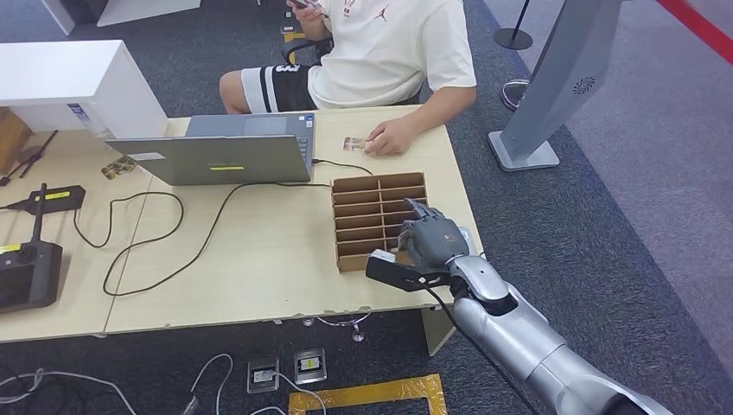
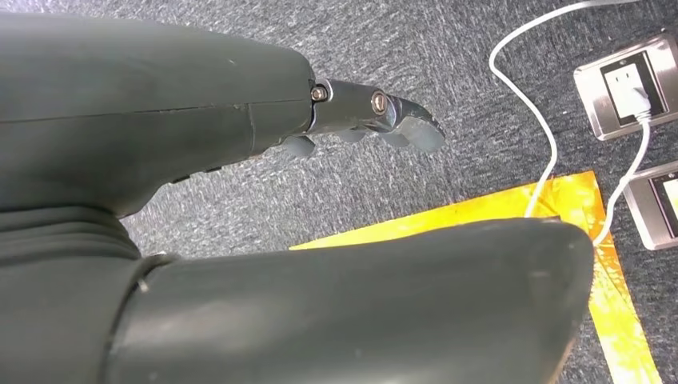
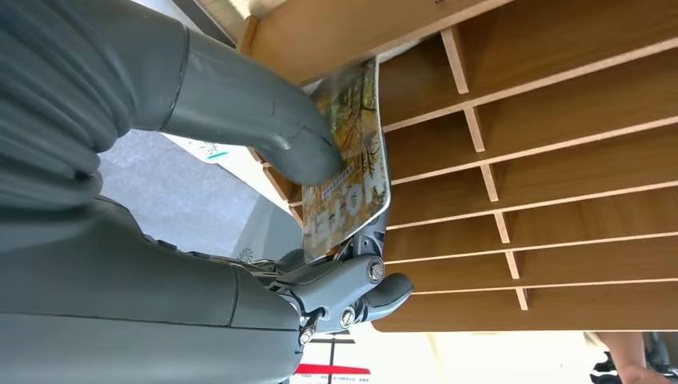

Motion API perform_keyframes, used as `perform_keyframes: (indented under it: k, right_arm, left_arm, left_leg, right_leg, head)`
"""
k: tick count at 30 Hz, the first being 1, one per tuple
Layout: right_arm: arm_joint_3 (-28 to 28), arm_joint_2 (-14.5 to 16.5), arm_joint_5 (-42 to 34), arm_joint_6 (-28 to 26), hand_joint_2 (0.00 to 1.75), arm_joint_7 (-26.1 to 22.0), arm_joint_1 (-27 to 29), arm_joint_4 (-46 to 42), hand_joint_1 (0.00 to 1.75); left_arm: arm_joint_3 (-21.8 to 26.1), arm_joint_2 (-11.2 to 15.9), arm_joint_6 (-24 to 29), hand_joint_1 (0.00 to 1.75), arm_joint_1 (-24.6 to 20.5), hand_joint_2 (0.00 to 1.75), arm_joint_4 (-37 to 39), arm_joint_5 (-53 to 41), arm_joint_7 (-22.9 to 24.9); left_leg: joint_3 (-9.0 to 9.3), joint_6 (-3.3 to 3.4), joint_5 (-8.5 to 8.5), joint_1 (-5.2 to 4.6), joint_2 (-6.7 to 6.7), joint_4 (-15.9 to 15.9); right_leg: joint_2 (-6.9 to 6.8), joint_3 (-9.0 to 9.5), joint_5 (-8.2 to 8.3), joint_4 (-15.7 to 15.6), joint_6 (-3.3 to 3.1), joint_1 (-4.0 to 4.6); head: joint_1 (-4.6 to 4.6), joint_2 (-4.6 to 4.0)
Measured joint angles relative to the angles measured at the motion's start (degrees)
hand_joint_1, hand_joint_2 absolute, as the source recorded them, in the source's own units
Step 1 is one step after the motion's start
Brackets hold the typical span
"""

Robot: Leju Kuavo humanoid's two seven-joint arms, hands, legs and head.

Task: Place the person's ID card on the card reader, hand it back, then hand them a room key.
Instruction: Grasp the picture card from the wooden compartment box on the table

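Note:
My right hand (image 1: 430, 243) hovers over the near right part of a wooden slotted box (image 1: 367, 207) on the table. In the right wrist view its thumb (image 3: 264, 120) and fingers pinch a printed room key card (image 3: 349, 164) just above the box's slots (image 3: 544, 152). The ID card (image 1: 353, 143) lies on the far table edge, under the fingertips of the seated person's hand (image 1: 393, 137). My left hand (image 2: 160, 104) hangs over the carpet and holds nothing, thumb and fingers apart.
An open laptop (image 1: 225, 149) stands left of the box, its black cable looping across the table (image 1: 259, 277). Black devices (image 1: 26, 270) lie at the left edge. Below are floor sockets (image 2: 628, 84), white cables and yellow tape (image 2: 560, 200). A grey stand (image 1: 553, 82) rises on the right.

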Motion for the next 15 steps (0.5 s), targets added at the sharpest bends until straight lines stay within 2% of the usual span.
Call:
perform_keyframes:
  k: [4, 15]
  right_arm:
    - [-0.2, 0.0, -0.7, -2.6, 1.75, -0.6, -0.9, 0.0, 1.75]
    - [-4.2, -0.8, -2.2, -7.5, 1.75, -3.8, -10.2, -2.0, 1.75]
  left_arm:
    - [-0.6, 0.3, 0.0, 0.0, 0.0, 0.0, 0.0, 0.3, -0.7]
    - [-1.1, 0.4, 0.0, 0.0, 0.2, 0.0, 0.0, 0.9, -2.4]
  left_leg:
    - [-0.02, 0.0, 0.0, 0.0, 0.0, 0.0]
    - [0.03, 0.0, 0.02, -0.01, 0.02, 0.0]
  right_leg:
    - [0.02, 0.0, 0.01, 0.0, 0.0, 0.0]
    - [0.04, 0.01, 0.02, 0.0, 0.01, -0.01]
  head:
    - [0.0, 0.0]
    - [-0.01, 0.0]
